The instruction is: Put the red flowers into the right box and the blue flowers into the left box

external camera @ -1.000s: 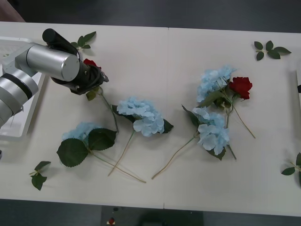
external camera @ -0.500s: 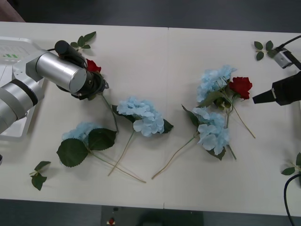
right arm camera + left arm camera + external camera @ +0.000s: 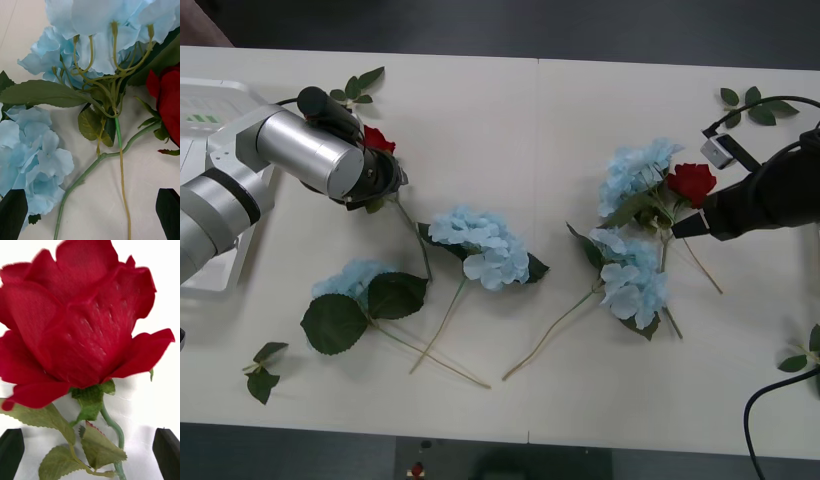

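Red rose (image 3: 80,330) lies between the open fingers of the left pincer (image 3: 88,453), ready for grasping, while the right pincer (image 3: 92,215), also open, is still above another rose's stem (image 3: 95,163).

Even, diffuse overhead light falls on the table (image 3: 520,110); shadows under the flowers are faint and soft. The left arm's metal casing (image 3: 310,150) carries a pale sheen, with no hard glare. Just ahead of the left gripper (image 3: 89,452), the rose (image 3: 80,326) is slightly soft. Ahead of the right gripper (image 3: 92,212), stems (image 3: 120,150) are crisp and the nearest petals (image 3: 108,18) blur.
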`<state>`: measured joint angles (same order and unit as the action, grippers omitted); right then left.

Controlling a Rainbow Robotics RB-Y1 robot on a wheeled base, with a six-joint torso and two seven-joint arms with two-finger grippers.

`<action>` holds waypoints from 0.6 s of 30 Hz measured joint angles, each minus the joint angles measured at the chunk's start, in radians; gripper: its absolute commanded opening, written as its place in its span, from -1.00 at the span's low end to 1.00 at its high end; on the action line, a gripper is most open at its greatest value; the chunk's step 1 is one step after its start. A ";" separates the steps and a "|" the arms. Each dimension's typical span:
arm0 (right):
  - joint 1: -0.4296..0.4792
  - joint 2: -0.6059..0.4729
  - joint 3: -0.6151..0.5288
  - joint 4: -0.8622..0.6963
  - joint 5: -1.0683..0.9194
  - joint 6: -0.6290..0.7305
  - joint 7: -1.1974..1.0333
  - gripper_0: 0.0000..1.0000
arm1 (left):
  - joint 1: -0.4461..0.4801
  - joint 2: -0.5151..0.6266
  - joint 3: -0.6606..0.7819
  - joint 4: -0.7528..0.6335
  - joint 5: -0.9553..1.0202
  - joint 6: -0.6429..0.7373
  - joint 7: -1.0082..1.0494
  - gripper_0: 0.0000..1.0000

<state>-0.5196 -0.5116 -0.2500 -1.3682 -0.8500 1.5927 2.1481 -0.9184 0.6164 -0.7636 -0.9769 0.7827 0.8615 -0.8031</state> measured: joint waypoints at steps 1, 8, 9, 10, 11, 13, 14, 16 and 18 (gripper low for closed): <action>0.000 0.007 0.000 0.000 0.011 -0.003 0.000 1.00 | 0.000 0.000 0.000 0.000 -0.002 0.000 0.000 0.65; 0.000 0.037 0.003 0.003 0.078 -0.062 0.000 1.00 | 0.000 0.000 0.000 0.000 -0.005 -0.002 0.000 -0.38; 0.000 0.037 0.007 0.008 0.077 -0.079 0.000 1.00 | 0.000 0.000 0.000 0.000 -0.011 -0.009 0.000 -0.47; 0.000 0.037 0.014 0.016 0.077 -0.102 0.000 1.00 | 0.000 0.000 -0.001 0.000 -0.020 -0.019 0.000 -0.54; 0.000 0.037 0.025 0.025 0.077 -0.125 0.000 1.00 | 0.000 0.000 -0.005 0.000 -0.026 -0.029 0.000 -0.62; 0.000 0.037 0.051 0.046 0.077 -0.159 0.000 1.00 | 0.000 0.000 -0.019 0.000 -0.027 -0.038 0.000 -0.84; 0.000 0.037 0.064 0.056 0.077 -0.172 0.000 1.00 | 0.000 0.000 -0.029 0.000 -0.027 -0.038 0.000 -0.89; 0.000 0.037 0.084 0.073 0.077 -0.190 0.000 1.00 | 0.000 0.000 -0.044 0.000 -0.027 -0.038 0.000 -0.99; 0.000 0.037 0.097 0.088 0.077 -0.207 0.000 1.00 | 0.000 0.000 -0.051 0.000 -0.027 -0.038 0.000 -1.00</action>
<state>-0.5196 -0.4748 -0.1529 -1.2804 -0.7725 1.3854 2.1480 -0.9185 0.6164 -0.8148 -0.9767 0.7555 0.8236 -0.8032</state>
